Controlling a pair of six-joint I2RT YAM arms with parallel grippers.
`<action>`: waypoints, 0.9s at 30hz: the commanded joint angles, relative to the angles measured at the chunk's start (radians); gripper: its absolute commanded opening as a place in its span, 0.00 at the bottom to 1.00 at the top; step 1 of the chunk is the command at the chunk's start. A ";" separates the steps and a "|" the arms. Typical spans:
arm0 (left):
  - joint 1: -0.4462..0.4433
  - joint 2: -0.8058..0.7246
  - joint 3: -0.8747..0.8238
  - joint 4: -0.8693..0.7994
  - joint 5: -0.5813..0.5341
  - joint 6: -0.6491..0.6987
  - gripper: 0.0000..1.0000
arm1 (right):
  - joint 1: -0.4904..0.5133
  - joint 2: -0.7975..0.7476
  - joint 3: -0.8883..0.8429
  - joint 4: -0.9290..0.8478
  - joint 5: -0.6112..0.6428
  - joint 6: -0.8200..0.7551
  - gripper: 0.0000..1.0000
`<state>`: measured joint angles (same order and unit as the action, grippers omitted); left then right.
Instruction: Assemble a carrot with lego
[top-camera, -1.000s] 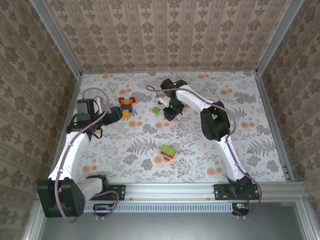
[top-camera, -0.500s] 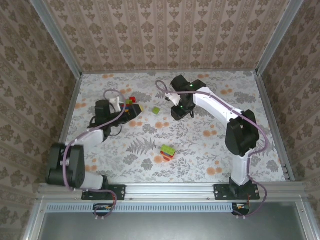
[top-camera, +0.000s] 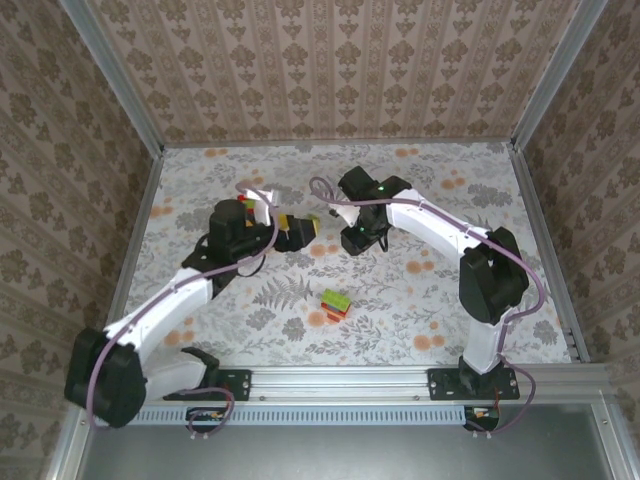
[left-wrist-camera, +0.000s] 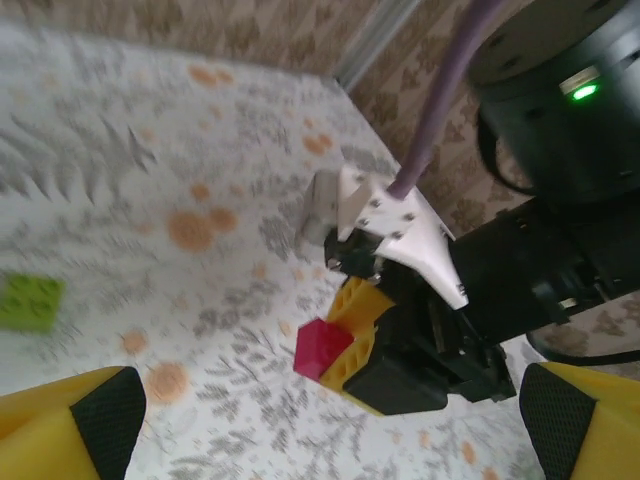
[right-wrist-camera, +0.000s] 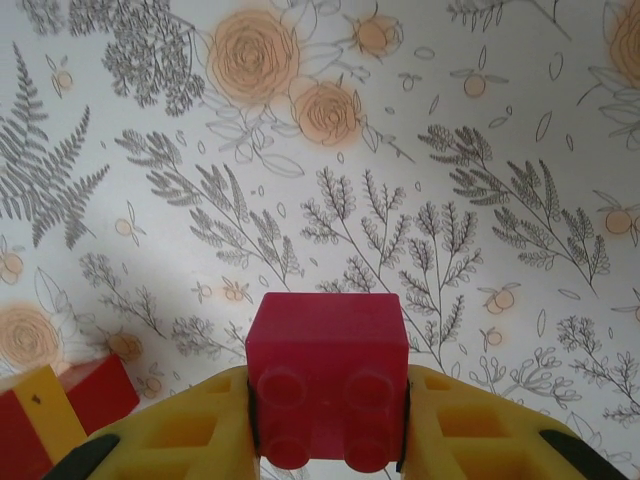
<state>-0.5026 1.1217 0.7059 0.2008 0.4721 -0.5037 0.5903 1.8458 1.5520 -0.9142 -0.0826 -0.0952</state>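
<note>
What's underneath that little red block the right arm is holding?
The flowered table cover lies below the red block, clamped between the right fingers. The spot directly beneath is hidden by the block itself.

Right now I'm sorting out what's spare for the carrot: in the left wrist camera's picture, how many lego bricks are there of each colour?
magenta brick: 1, gripped in the right pincer
light green brick: 1, lying on the table
Total: 2
</note>
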 joint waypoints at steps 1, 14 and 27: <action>0.008 -0.031 -0.084 -0.054 -0.073 0.146 1.00 | 0.016 -0.067 -0.030 0.033 0.018 0.051 0.31; -0.102 0.250 -0.499 0.853 0.031 0.400 1.00 | 0.063 -0.200 -0.098 -0.042 0.135 0.122 0.30; -0.029 0.400 -0.586 1.095 0.107 0.380 0.98 | 0.065 -0.150 -0.130 -0.052 0.184 0.137 0.30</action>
<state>-0.5350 1.5146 0.1455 1.1954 0.5385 -0.1291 0.6506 1.6726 1.4311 -0.9249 0.0631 0.0277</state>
